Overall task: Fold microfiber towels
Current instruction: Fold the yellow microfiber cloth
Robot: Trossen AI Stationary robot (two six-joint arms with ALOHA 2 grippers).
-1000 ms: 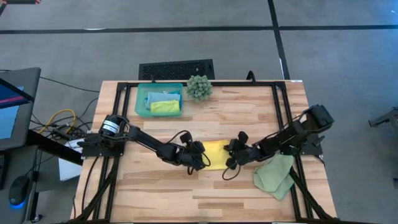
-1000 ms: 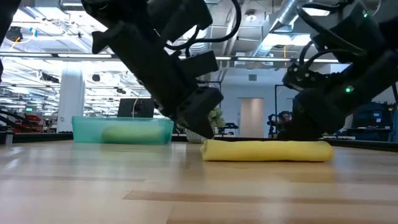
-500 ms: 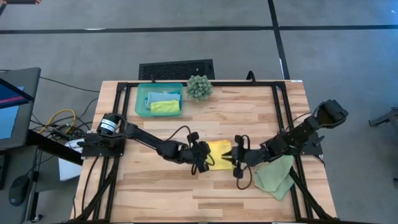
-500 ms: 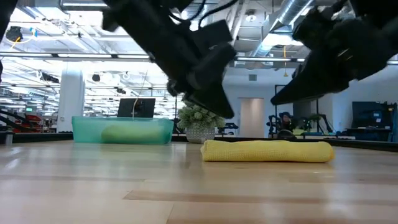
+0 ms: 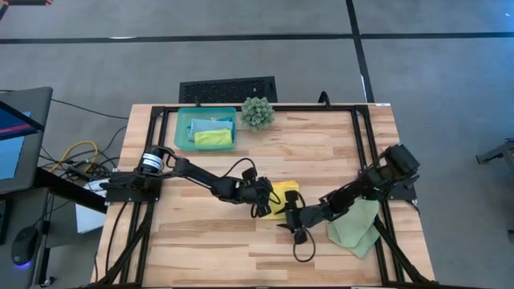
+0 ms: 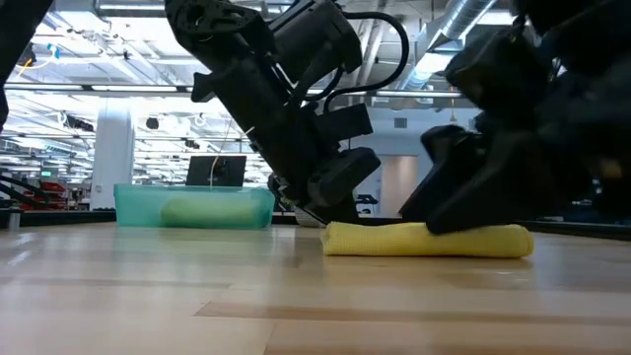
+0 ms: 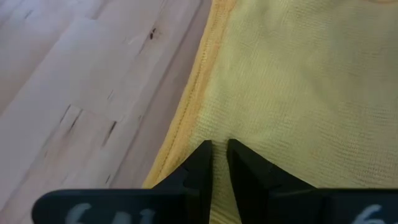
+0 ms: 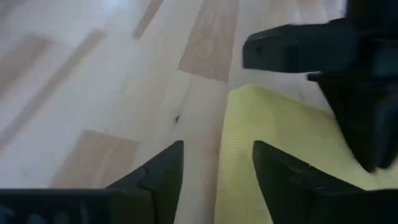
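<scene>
The yellow microfiber towel [image 5: 286,193] lies folded flat on the wooden table, in the middle. My left gripper [image 7: 217,148] is shut, its tips down on the towel's left end [image 6: 335,229]. My right gripper [image 8: 217,152] is open at the towel's near side [image 5: 291,218]. One of its fingers [image 8: 163,171] is over bare wood and the other [image 8: 277,171] over the cloth. A pale sage green towel [image 5: 353,226] lies crumpled at the right. A light blue and a lime green towel [image 5: 212,137] lie in the teal tray [image 5: 183,128]. My left gripper presses its shut fingertips [image 7: 204,155] on the yellow towel's top face [image 7: 219,132], a little in from a hemmed edge [image 7: 186,118]. The fingers slant down from the table's left. The towel lies flat on the table. Whether my right gripper touches the towel, I cannot tell.
A spiky green ball-shaped plant [image 5: 257,112] stands at the far edge beside the tray. A black frame [image 5: 363,136] runs round the tabletop. Bare wood lies along the near edge [image 5: 225,257] and at the far right [image 5: 321,144].
My left gripper has risen, gone slightly toward the table's right edge and come down on the yellow towel's left end. My right gripper has lifted off the towel, swung toward the table's near and left edges, rolled and opened at the towel's near side. The towel has stayed put.
</scene>
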